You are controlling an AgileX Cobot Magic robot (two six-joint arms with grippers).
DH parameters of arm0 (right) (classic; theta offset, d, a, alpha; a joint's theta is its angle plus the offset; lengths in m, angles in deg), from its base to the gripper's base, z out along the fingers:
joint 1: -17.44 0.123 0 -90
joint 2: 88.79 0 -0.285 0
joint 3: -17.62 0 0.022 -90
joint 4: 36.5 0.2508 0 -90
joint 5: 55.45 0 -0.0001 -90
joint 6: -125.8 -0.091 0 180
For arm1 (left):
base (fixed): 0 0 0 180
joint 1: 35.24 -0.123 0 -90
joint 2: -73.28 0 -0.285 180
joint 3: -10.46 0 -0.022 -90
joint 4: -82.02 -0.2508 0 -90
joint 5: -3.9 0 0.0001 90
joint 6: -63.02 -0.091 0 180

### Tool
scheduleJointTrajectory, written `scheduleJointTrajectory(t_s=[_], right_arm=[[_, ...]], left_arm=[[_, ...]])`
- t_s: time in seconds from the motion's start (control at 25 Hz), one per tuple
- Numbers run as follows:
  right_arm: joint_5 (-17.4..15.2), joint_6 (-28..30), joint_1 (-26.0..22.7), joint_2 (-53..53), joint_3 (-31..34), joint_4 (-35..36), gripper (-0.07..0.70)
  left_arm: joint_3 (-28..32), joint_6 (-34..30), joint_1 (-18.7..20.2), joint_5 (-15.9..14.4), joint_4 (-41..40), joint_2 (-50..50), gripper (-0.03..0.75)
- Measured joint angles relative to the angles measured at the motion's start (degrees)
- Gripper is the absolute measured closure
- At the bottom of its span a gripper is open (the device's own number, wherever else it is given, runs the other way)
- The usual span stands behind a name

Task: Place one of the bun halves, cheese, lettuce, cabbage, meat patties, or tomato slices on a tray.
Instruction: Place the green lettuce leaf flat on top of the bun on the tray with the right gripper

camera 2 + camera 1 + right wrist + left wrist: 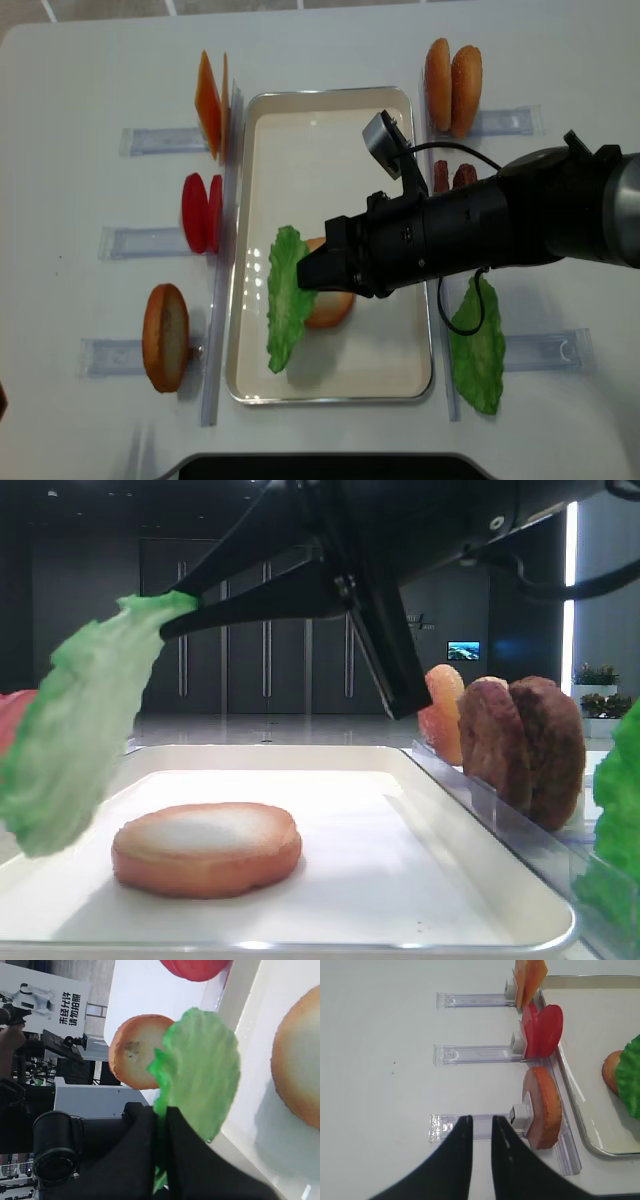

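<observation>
Right jaws (312, 268) pinching lettuce (288, 308), hanging over tray (330, 98) beside bun half (335, 305). Left jaws (479, 1132) narrowly parted, empty. Lower leaf flat onto bun, then release.

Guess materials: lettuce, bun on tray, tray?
lettuce: looks like soft foam or rubbery plastic, matte; it droops limp from the right gripper.
bun half: likely moulded foam or plastic, smooth painted gradient.
tray: apparently glossy plastic or enamelled metal; rim shows highlights.
</observation>
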Motion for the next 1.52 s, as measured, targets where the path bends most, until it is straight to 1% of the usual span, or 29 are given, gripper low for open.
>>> scheduleJointTrajectory(t_s=[0.16, 0.44, 0.72, 0.88, 1.24, 1.52], right_arm=[[-0.1, 1.1, 0.0, 0.8, -1.4, 0.0, 0.617], [-0.6, 2.2, -0.3, 3.2, -2.3, 0.0, 0.617], [-0.6, 4.0, -3.4, 4.0, -2.3, 0.0, 0.617], [-0.6, 4.4, -4.3, 4.0, -2.3, 0.0, 0.617], [-0.6, 5.7, -5.6, 4.0, -2.3, 0.0, 0.617], [-0.6, 5.9, -5.6, 4.0, -2.3, 0.0, 0.617]], left_arm=[[0.0, 0.0, 0.0, 0.0, 0.0, 0.0, 0.638], [0.0, 0.0, 0.0, 0.0, 0.0, 0.0, 0.642], [0.0, 0.0, 0.0, 0.0, 0.0, 0.0, 0.642], [0.0, 0.0, 0.0, 0.0, 0.0, 0.0, 0.65], [0.0, 0.0, 0.0, 0.0, 0.0, 0.0, 0.713], [0.0, 0.0, 0.0, 0.0, 0.0, 0.0, 0.716]])
